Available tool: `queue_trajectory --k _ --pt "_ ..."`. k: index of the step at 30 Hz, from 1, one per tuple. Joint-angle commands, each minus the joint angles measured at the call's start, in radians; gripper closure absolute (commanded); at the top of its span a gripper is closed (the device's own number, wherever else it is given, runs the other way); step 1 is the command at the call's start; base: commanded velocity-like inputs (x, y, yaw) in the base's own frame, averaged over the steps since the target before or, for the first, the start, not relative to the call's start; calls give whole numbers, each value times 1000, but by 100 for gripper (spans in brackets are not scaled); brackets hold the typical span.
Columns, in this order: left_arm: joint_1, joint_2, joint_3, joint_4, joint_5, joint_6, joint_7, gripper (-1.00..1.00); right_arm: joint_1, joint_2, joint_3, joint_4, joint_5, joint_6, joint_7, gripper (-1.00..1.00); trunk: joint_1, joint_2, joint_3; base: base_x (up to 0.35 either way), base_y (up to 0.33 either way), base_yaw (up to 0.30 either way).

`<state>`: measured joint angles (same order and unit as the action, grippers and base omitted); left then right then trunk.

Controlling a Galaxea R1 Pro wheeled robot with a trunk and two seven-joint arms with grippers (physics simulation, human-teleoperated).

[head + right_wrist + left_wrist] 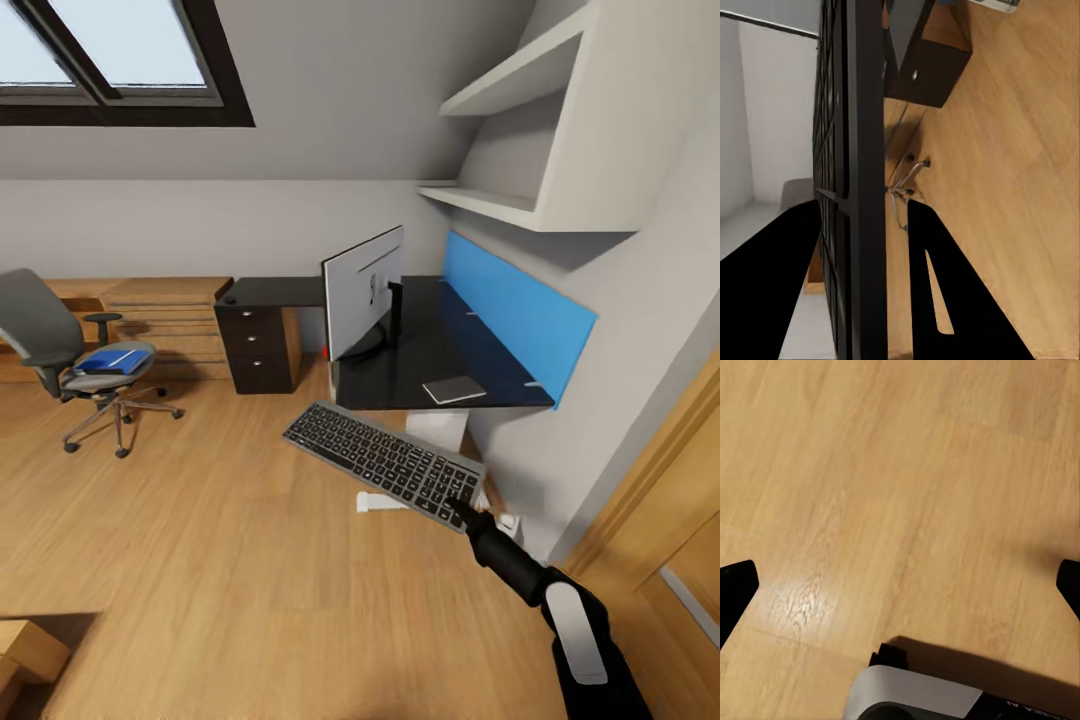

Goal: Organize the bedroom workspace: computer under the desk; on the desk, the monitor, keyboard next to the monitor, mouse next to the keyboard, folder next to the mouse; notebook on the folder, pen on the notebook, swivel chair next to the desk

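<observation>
The right gripper [462, 508] clamps the keyboard [383, 464] by its right end, holding it aloft near the desk [415, 380]. The left gripper [900, 585] hangs spread wide above bare floor [907, 472].

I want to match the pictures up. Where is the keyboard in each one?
Head view: the keyboard is held up over the floor, lower middle, one end in the right gripper.
Left wrist view: not in it.
Right wrist view: edge-on, a dark bar between the fingers.
Shared landmark: the wood floor.
</observation>
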<state>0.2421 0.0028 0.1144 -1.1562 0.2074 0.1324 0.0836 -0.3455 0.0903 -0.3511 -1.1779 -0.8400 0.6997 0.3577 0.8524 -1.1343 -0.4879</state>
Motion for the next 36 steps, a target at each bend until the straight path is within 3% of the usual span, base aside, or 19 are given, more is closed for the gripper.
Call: queue_trajectory --k 1,5,6,8,10,11,13,16,17,19,22,23,25,26,27,28,31,34,36 --pt "0 0 -1 -2 10 5 4 -100 -1 2 24 2 -6 6 1 100 0 -1 -1 -20 331 0" --pt "0 -1 -1 -2 10 5 4 -100 -1 5 116 6 6 -30 -3 100 0 -1 -1 -10 334 0" --pt "0 -2 -1 -2 10 4 4 -100 -1 8 162 7 16 -64 -4 100 0 -1 -1 -4 336 0" --pt "0 -3 -1 -2 10 4 4 -100 -1 14 209 12 28 -111 -8 100 0 -1 -1 -3 337 0" --pt "0 -3 -1 -2 10 4 4 -100 -1 28 279 40 41 -210 -23 100 0 -1 -1 -2 337 0" --pt "0 -4 -2 -2 10 4 4 -100 -1 40 322 70 46 -297 -39 100 0 -1 -1 -1 334 0" --pt "0 -4 -2 -1 10 4 4 -100 -1 53 363 105 48 -405 -58 100 0 -1 -1 -1 329 0" --pt "0 -4 -2 -1 9 4 5 -100 -1 84 472 198 50 -722 -109 100 0 -1 -1 0 297 0" --pt "0 -4 -2 -1 9 4 5 -100 -1 84 498 216 50 -785 -121 100 0 -1 -1 0 262 0" --pt "0 -4 -2 -1 9 4 5 -100 -1 84 615 270 48 -991 -183 100 0 -1 -1 0 207 0" --pt "0 -4 -2 2 9 4 4 -100 -1 84 717 293 30 -1109 -259 100 0 -1 -1 0 109 0" --pt "0 -4 -3 4 9 4 4 -100 -1 84 769 301 -37 -1164 -306 100 0 -1 -1 0 32 0" --pt "0 -5 -3 5 9 4 4 -100 -1 84 795 305 -154 -1187 -324 100 0 -1 -1 0 17 0" --pt "0 -5 -4 5 9 4 4 -100 -1 84 802 305 -184 -1191 -326 100 0 -1 -1 0 10 0" --pt "0 -5 -4 7 9 4 4 -100 -1 84 843 309 -286 -1200 -332 100 0 -1 -1 0 4 0" --pt "0 -6 -4 7 9 3 4 -100 -1 84 892 312 -346 -1205 -334 100 0 -1 -1 0 2 0" --pt "0 -6 -4 7 7 -18 4 -100 -1 84 938 308 -381 -1208 -320 100 0 -1 -1 11 9 0" --pt "0 -6 -5 7 8 -61 4 -100 -1 84 948 306 -394 -1207 -263 100 0 -1 -1 157 126 0" --pt "0 -6 -7 7 9 -74 4 -100 -1 84 949 306 -426 -1206 -225 100 0 -1 -1 238 196 0"
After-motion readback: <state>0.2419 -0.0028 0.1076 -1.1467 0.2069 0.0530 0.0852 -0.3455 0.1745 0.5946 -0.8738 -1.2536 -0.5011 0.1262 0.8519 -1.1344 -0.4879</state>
